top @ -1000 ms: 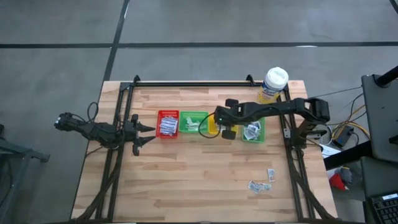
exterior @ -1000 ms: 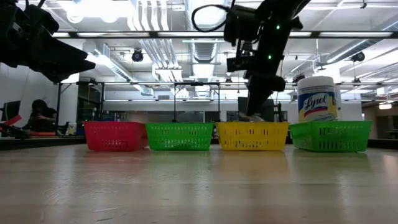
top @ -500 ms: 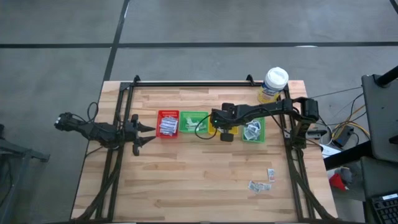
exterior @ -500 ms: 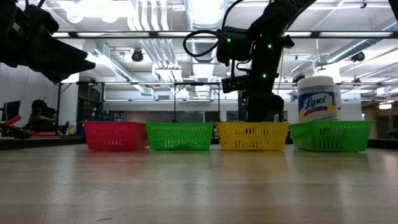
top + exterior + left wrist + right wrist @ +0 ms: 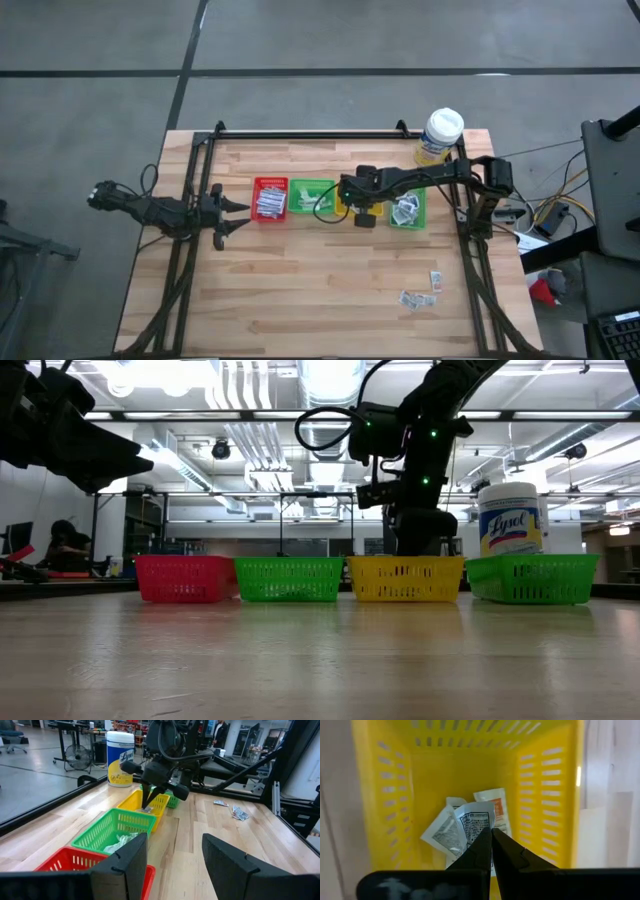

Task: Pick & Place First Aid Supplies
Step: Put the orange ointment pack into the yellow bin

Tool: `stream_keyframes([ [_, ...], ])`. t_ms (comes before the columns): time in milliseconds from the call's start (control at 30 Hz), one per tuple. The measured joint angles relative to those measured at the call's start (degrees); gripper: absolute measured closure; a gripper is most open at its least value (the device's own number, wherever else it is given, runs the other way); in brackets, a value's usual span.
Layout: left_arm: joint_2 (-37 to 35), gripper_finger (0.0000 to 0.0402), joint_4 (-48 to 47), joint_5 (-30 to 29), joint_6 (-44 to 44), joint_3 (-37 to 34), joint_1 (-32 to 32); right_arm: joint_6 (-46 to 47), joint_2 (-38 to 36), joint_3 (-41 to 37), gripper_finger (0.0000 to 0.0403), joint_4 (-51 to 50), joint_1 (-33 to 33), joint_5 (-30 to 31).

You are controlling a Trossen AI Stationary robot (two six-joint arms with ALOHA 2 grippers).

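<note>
Right gripper [image 5: 491,837] has come down from above the basket row into the yellow basket [image 5: 542,795] and now sits settled low inside it, so the drop-off looks close. Its fingers are pressed together, pinching a small grey-white printed packet [image 5: 475,825] by one edge (release not yet made). The packet is flat paper, slightly curled, dark print on its face; it hangs over two others lying on the basket floor. Loose packets [image 5: 420,296] wait on the table's near right. Left gripper [image 5: 172,857] idles at the left edge, fingers spread.
</note>
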Motion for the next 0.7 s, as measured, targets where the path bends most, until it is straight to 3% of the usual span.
stream_keyframes([
  [233, 0.0, 0.0213, 0.0, 0.0, 0.0, 0.0, 0.0, -0.2, 0.0, 0.0, 0.0389, 0.0, 0.0, -1.0],
  [700, 0.0, 0.0213, 0.0, 0.0, 0.0, 0.0, 0.0, 0.0, -0.5, 0.0, 0.0305, 0.0, 0.1, -0.7],
])
